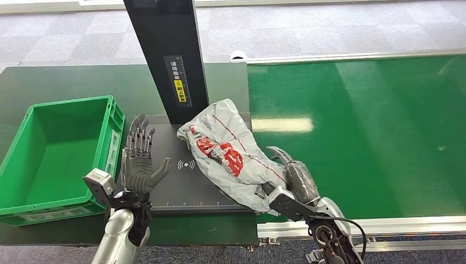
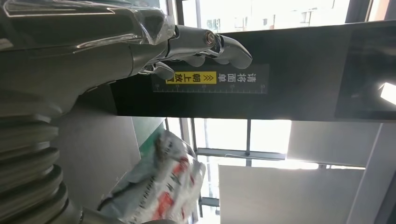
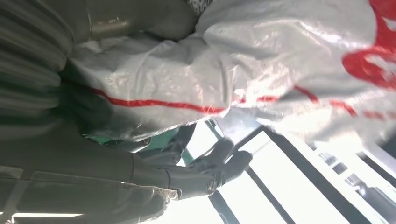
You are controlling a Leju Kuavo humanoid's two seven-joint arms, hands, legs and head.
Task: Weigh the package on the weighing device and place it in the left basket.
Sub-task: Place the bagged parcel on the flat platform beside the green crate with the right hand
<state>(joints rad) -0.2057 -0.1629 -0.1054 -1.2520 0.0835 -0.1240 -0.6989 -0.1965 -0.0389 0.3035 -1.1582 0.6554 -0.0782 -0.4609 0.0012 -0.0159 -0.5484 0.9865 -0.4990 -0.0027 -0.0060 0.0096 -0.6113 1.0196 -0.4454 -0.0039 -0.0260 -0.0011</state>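
Nearest you, the right hand comes in from the near right and is letting go of the package at its near-right end; in the right wrist view the bag's film lies bunched against the palm, with the dark fingers curling beneath it. The left hand is released: palm up, fingers spread and pointing away from you, over the near-left part of the weighing device, holding nothing.

The package is a soft, crumpled bag of glossy white-grey plastic film, with bold red lettering across its middle and a thin red line running along its length. It hangs slantwise above the dark scale plate, from the near right corner toward the black upright column at the far edge, which its far end touches or nearly touches.

To the left, the green basket stands just beside the scale. To the right and beyond, you see the green conveyor belt.
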